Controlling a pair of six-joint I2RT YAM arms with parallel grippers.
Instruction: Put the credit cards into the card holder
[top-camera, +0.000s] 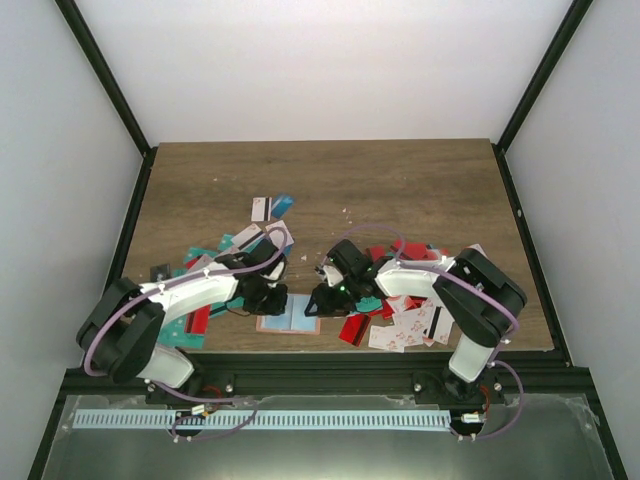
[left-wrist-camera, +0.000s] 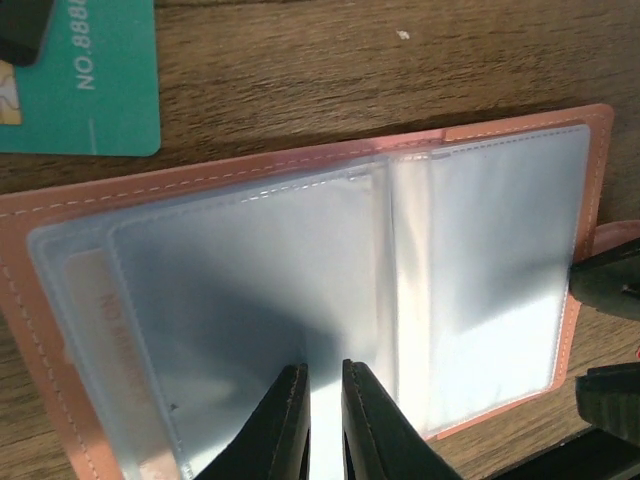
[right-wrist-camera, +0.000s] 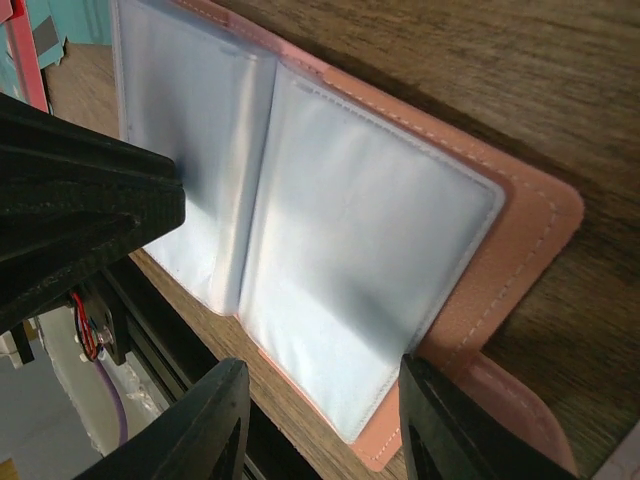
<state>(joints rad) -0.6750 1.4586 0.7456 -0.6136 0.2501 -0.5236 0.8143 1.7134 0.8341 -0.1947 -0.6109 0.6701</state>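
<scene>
The card holder (top-camera: 290, 322) lies open at six o'clock, the left gripper (left-wrist-camera: 322, 372) pinched shut on it, the right gripper (right-wrist-camera: 322, 365) half-open and empty, and at least one credit card is seemingly already inside.

White-and-black arms (top-camera: 195, 290), lilac cables (top-camera: 86, 350), tapered black fingers (left-wrist-camera: 283, 425).

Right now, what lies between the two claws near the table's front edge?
The open card holder, lying flat, between the left gripper and right gripper; the top view shows it.
</scene>
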